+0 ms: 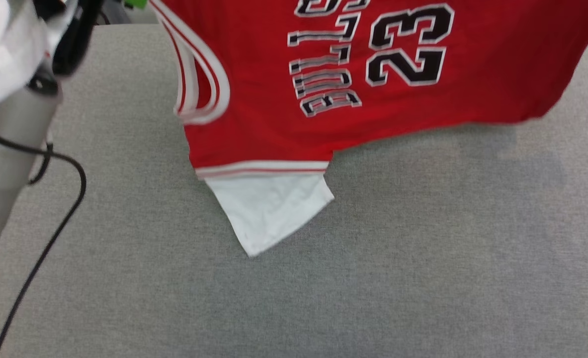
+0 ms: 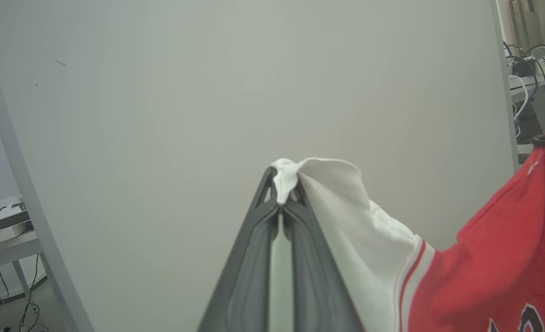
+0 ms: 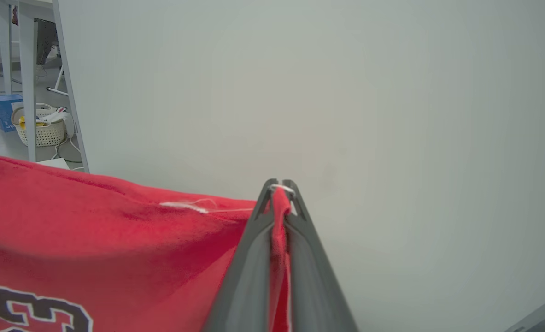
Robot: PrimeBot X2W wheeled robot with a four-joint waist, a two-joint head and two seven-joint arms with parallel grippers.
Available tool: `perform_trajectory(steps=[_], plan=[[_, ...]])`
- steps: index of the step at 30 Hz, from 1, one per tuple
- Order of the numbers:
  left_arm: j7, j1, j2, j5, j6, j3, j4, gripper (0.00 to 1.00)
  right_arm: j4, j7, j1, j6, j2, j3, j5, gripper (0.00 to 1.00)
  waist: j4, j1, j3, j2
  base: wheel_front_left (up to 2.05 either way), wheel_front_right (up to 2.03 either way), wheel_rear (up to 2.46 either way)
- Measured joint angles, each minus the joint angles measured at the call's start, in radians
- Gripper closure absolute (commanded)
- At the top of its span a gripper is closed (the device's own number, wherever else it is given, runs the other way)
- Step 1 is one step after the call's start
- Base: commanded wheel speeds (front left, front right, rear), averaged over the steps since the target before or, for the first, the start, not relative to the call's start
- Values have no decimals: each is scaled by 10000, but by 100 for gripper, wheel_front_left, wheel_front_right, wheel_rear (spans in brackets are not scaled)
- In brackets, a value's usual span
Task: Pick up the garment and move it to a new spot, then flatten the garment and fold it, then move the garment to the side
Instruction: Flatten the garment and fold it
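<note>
Hanging garment (image 1: 269,134) pinched between left fingers (image 2: 254,258) and right fingers (image 3: 254,263).

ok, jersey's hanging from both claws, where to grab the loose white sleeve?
Likely the pointed tip of the white sleeve, approached from the near side: it hangs lowest, below the striped trim, thin and flat, so a pinch across it should hold.

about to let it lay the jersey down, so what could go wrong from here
1. The left gripper pinches only a small tip of the garment's white sleeve; it could slip out if the cloth is pulled taut.
2. The right gripper holds a thin bit of red edge, and the loose thread beside it may snag.
3. The lower sleeve hangs nearest the table and may land folded under.
</note>
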Motion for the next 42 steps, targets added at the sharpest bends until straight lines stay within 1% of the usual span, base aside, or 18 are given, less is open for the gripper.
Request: perform_trajectory(steps=[5, 9, 15, 21, 26, 33, 37, 42], plan=[[-59, -2209, -439, 316, -407, 77, 1313, 100, 796, 86, -2127, 0, 314, -17, -780, 100, -75, 0, 869, 0, 0, 0, 0], [-194, -3778, -646, 552, -665, 117, 2433, 100, 1645, -94, -3682, 0, 623, 111, -1235, 100, -125, 1, 1505, 0, 0, 0, 0], [-470, -5963, -871, 947, -932, 65, 3730, 100, 3070, -792, -5818, 0, 1057, 347, -1653, 100, -219, 2, 2372, 0, 0, 0, 0], [-736, -7473, -1152, 970, -1066, -19, 4654, 100, 4286, -1580, -7152, 0, 1360, 550, -1802, 100, -315, 1, 2961, 0, 0, 0, 0], [-936, -7765, -1281, 938, -1127, -211, 5271, 100, 5089, -2013, -7454, 0, 1519, 1060, -1762, 100, -379, 1, 3318, 0, 0, 0, 0], [-1296, -7501, -1271, 836, -1168, -612, 5939, 100, 5864, -2581, -7360, 0, 1716, 1960, -1152, 100, -392, 2, 3808, 0, 0, 0, 0], [-1440, -6629, -1258, 727, -1197, -759, 6142, 100, 6249, -2941, -6743, 0, 1820, 2489, -698, 100, -345, 3, 3813, 0, 0, 0, 0], [-1570, -5500, -1039, 481, -1197, -767, 6086, 100, 6353, -3344, -5874, 0, 1960, 3160, -82, 100, -337, 1, 3502, 0, 0, 0, 0]])
